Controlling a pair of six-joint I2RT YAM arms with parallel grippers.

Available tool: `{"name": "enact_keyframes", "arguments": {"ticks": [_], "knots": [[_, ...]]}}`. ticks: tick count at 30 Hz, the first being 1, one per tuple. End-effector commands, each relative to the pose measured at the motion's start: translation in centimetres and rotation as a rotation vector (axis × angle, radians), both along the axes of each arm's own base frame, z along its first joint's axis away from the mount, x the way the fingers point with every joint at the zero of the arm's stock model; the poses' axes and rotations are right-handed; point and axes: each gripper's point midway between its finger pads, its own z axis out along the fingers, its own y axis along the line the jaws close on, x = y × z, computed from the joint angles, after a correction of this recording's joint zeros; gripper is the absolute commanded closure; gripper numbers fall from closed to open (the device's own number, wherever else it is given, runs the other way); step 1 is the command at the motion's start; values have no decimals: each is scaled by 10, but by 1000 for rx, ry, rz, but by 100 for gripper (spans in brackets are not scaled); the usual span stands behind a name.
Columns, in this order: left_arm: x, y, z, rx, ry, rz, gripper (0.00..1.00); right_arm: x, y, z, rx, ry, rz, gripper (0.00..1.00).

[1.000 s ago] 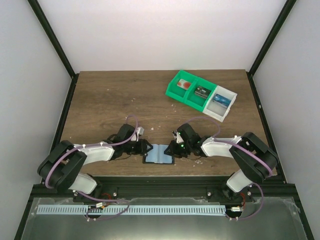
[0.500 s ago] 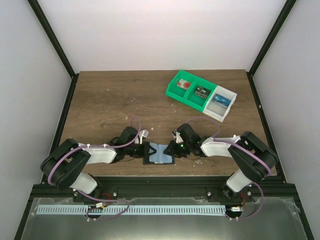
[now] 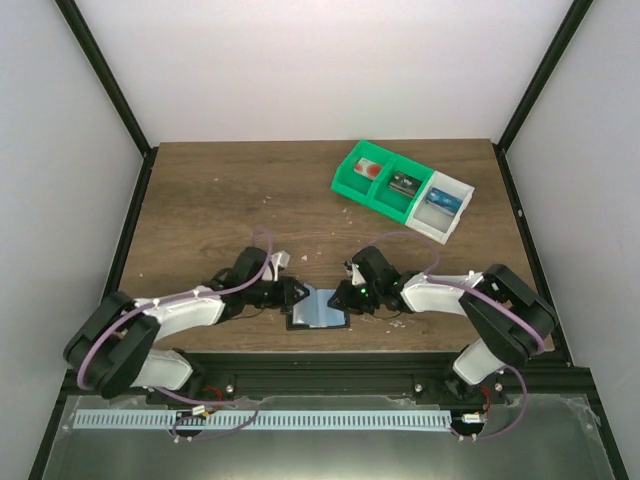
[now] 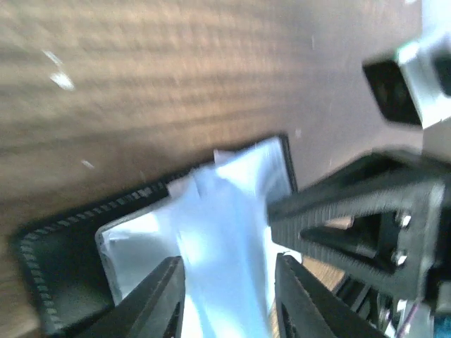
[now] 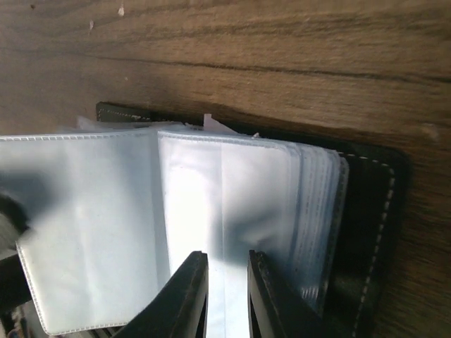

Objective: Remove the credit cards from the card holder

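The card holder lies open near the table's front edge, black cover down, pale blue-grey plastic sleeves up. My left gripper is at its left edge; in the left wrist view the gripper is open, its fingers astride the sleeves. The view is blurred. My right gripper is over the right half. In the right wrist view the gripper has its jaws a narrow gap apart, low over the stacked sleeves and black cover. No card shows in the sleeves.
A green-and-white compartment bin stands at the back right. It holds a red card, a dark card and a blue card. Small white crumbs dot the wood around the holder.
My left gripper moved right onto the holder's left edge, then drew back slightly, and its arm swung lower to the left. The right arm and the holder have stayed put.
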Motion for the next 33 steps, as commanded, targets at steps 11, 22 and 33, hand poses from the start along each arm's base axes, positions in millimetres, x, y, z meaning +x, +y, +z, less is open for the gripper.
{"name": "enact_keyframes", "arguments": {"ticks": [11,22,33], "knots": [[53,74,115,168,-421,253,0,42,-45,88,-163,-318,-199,68],[42,95,214,107,-717,297,0,51,-93,216,-130,-625,-374,0],[11,94,260,-78,-862,259,0,34,-111,250,-61,-688,-408,0]]}}
